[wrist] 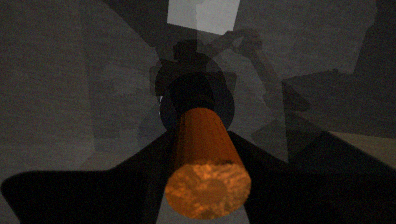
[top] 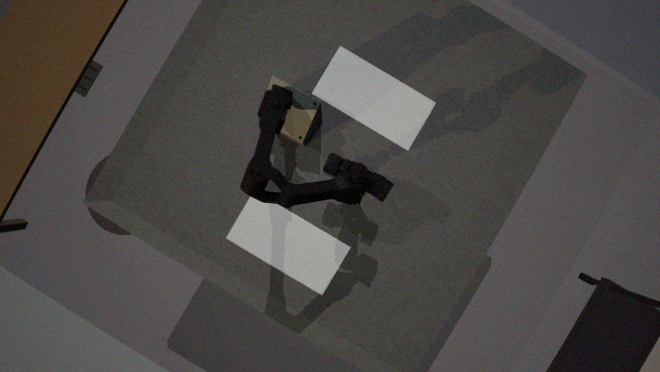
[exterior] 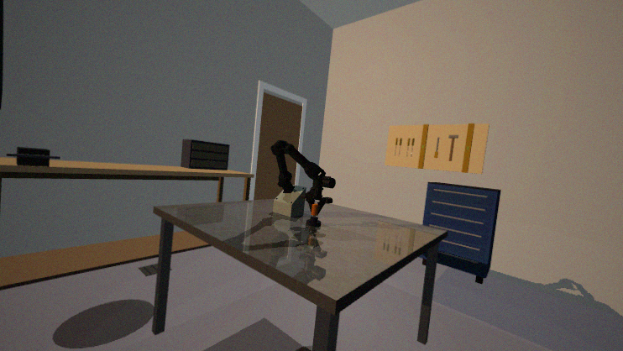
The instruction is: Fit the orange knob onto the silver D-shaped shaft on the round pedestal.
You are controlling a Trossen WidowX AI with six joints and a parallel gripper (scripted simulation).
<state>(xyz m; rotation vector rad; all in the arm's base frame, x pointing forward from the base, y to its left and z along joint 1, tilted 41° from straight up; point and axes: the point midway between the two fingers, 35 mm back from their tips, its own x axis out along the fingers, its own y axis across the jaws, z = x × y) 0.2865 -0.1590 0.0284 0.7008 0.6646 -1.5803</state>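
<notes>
The orange knob (exterior: 314, 209) (wrist: 202, 140) is upright between the fingertips of my gripper (exterior: 314, 210) (wrist: 200, 134), which is shut on it. In the exterior view the knob is directly above the dark round pedestal (exterior: 313, 222), with a small gap or dark band between them. In the wrist view the pedestal (wrist: 225, 107) shows behind the knob's far end. The silver shaft cannot be made out, and the knob's underside and hole are hidden. In the top view the arm hides both the knob and the pedestal.
The arm's pale wedge-shaped base block (top: 300, 122) (exterior: 285, 208) stands on the glossy table (top: 184, 138) (exterior: 348, 253). Two white rectangles (top: 374, 97) show on the table top in the top view, one on each side of the arm.
</notes>
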